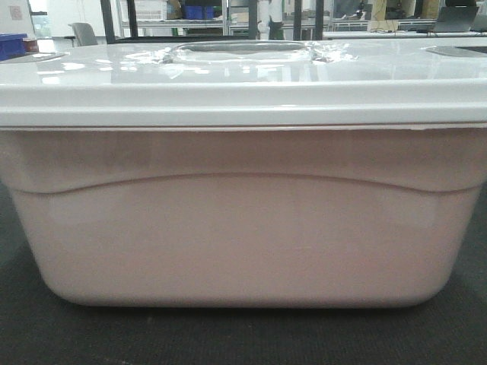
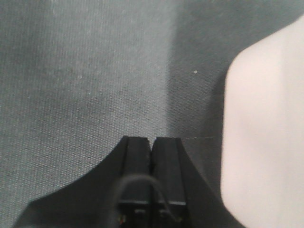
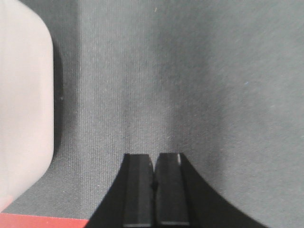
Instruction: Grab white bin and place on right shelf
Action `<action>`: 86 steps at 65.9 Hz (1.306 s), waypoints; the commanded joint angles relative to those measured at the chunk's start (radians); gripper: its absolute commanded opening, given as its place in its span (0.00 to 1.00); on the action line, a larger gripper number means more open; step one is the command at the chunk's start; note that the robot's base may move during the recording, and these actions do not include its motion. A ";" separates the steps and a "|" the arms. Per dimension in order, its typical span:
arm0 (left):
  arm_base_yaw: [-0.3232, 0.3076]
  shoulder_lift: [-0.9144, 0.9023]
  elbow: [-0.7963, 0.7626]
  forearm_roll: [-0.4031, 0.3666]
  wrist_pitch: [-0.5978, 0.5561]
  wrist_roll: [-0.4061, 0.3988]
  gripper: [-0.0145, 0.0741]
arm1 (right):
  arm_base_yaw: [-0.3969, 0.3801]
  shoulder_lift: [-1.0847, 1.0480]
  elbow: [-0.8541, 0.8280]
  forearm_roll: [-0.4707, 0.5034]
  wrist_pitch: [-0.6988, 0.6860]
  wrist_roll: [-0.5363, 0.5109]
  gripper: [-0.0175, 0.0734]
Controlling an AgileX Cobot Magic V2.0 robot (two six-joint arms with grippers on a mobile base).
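The white bin [image 1: 236, 236] fills the front view: a pinkish translucent tub with a glossy white lid, resting on a dark grey mat. My left gripper [image 2: 151, 138] is shut with nothing in it, hovering over the mat, and the white bin's rounded corner [image 2: 266, 128] lies to its right. My right gripper [image 3: 155, 155] is also shut and empty above the mat, with the white bin's other corner [image 3: 23, 104] to its left. Neither gripper touches the bin. The right shelf is out of view.
The grey mat [image 1: 228, 334] covers the table under the bin. A red table edge [image 3: 42, 221] shows at the bottom left of the right wrist view. Blue crates [image 1: 199, 11] and racks stand far behind; another blue crate [image 1: 11, 44] is at the far left.
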 commanded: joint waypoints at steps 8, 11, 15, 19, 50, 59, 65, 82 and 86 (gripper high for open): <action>-0.002 0.003 -0.035 0.020 -0.051 -0.002 0.02 | -0.005 0.011 -0.037 0.011 -0.033 -0.003 0.24; -0.002 0.005 -0.035 0.039 -0.053 0.000 0.02 | -0.005 0.012 -0.037 0.011 -0.038 -0.003 0.24; -0.002 0.005 -0.035 0.069 -0.060 0.000 0.02 | -0.005 0.012 -0.037 0.011 -0.048 -0.003 0.24; -0.002 0.005 -0.035 0.085 -0.071 0.000 0.02 | -0.005 0.012 -0.037 0.011 -0.059 -0.003 0.24; -0.002 0.011 -0.125 0.074 0.004 0.000 0.24 | -0.005 0.012 -0.037 0.009 -0.072 -0.003 0.43; -0.002 0.018 -0.125 0.071 0.030 0.000 0.53 | -0.005 0.012 -0.037 0.009 -0.082 -0.003 0.74; -0.002 0.023 -0.125 0.054 0.020 0.000 0.64 | -0.005 0.012 -0.037 0.009 -0.082 -0.003 0.87; -0.002 0.023 -0.125 -0.003 -0.007 0.000 0.66 | -0.005 0.012 -0.037 0.009 -0.077 -0.003 0.85; -0.002 0.023 -0.125 -0.003 -0.007 0.000 0.66 | -0.005 0.012 -0.037 0.009 -0.076 -0.003 0.85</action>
